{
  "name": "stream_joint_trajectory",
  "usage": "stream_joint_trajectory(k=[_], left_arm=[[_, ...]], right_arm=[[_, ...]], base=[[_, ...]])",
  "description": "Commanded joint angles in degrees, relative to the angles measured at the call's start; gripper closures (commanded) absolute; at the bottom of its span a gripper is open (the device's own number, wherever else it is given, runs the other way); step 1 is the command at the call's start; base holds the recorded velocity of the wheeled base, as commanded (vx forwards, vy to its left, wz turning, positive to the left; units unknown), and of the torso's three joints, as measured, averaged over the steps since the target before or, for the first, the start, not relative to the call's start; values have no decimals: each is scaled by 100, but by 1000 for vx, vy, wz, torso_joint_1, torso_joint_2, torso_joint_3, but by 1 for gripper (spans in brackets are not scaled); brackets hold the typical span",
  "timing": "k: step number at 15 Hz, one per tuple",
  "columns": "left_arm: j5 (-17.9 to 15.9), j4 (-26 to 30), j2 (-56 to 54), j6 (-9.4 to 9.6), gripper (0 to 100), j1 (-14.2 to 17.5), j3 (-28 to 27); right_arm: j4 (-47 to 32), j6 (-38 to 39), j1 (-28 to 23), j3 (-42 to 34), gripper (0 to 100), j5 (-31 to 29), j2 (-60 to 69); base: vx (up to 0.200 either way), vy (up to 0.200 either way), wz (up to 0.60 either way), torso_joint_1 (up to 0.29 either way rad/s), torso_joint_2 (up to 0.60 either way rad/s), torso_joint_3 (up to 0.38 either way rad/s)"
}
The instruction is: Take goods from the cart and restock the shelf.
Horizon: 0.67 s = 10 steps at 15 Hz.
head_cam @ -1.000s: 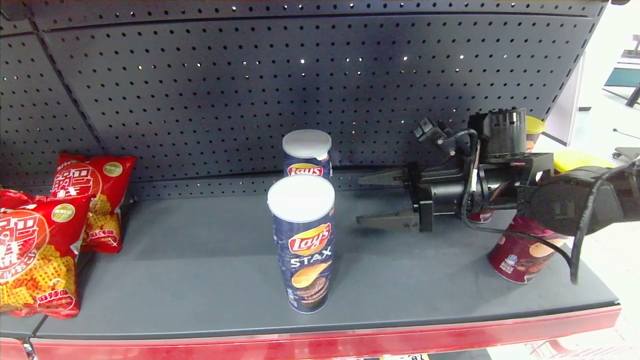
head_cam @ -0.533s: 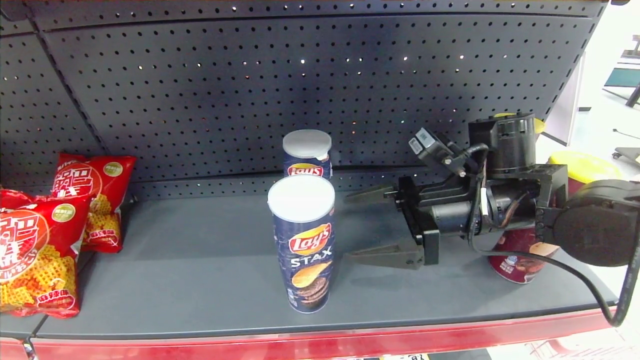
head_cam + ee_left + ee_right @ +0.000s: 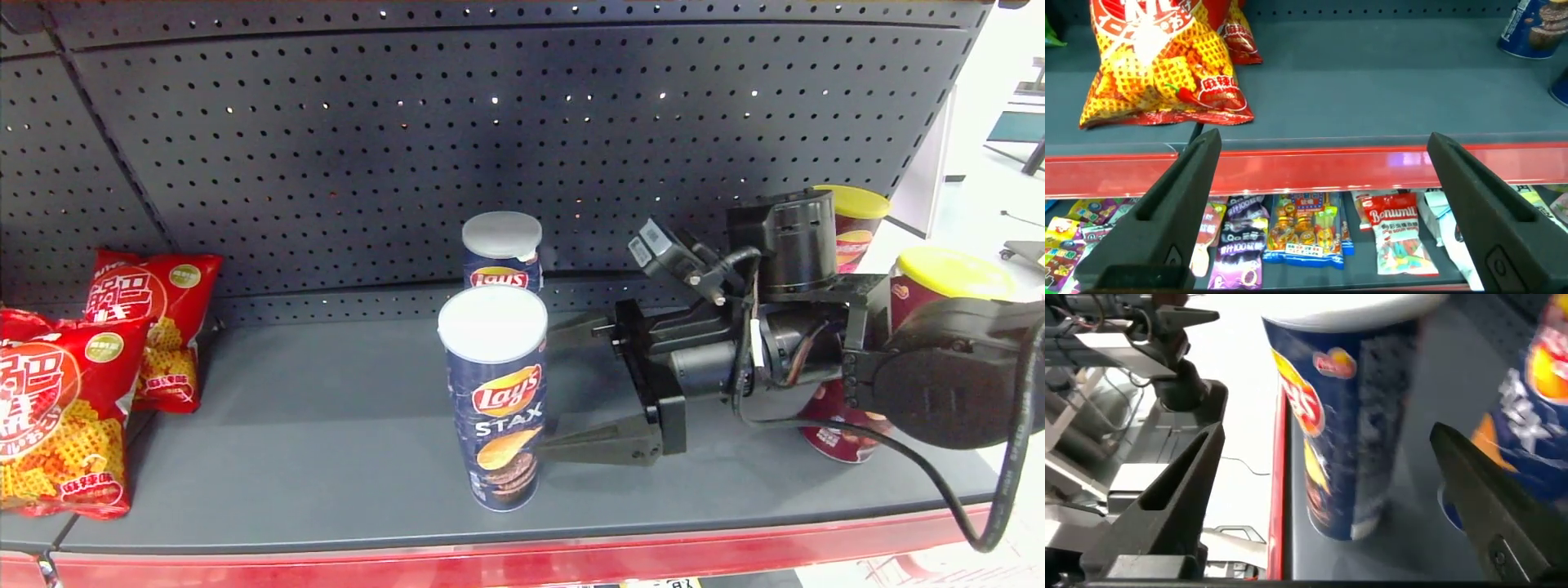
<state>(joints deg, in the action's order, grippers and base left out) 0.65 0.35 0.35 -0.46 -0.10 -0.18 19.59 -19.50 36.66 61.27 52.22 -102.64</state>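
Step in hand, as judged: reaching for a can in the shelf's front row. Your right hand (image 3: 547,390) lies level over the dark grey metal shelf (image 3: 326,445), turned on its side, with its fingers spread wide and holding nothing.

Just ahead of its fingertips stands the tall dark blue chip can with a white lid (image 3: 494,400), upright near the shelf's front edge. Whether the tips touch it cannot be told. Beyond it, toward the pegboard, stands a second dark blue can with a grey lid (image 3: 500,253). Behind the wrist stand maroon cans with yellow lids (image 3: 856,233).

For the next move, travel straight along the finger axis. Sideways drift risks tipping the can.

Your left hand (image 3: 1323,139) sits low before the shelf's front lip, fully open and empty.
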Motion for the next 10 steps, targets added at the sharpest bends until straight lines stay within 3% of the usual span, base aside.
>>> stream_joint_trajectory(k=[1,10], left_arm=[[6,0,9,2,0,1,9],[6,0,9,-6,0,1,1]], right_arm=[[1,8,87,34,0,-2,-98],[-17,26,158,-186,0,-2,43]], base=[[0,0,0,0,0,0],[0,0,0,0,0,0]])
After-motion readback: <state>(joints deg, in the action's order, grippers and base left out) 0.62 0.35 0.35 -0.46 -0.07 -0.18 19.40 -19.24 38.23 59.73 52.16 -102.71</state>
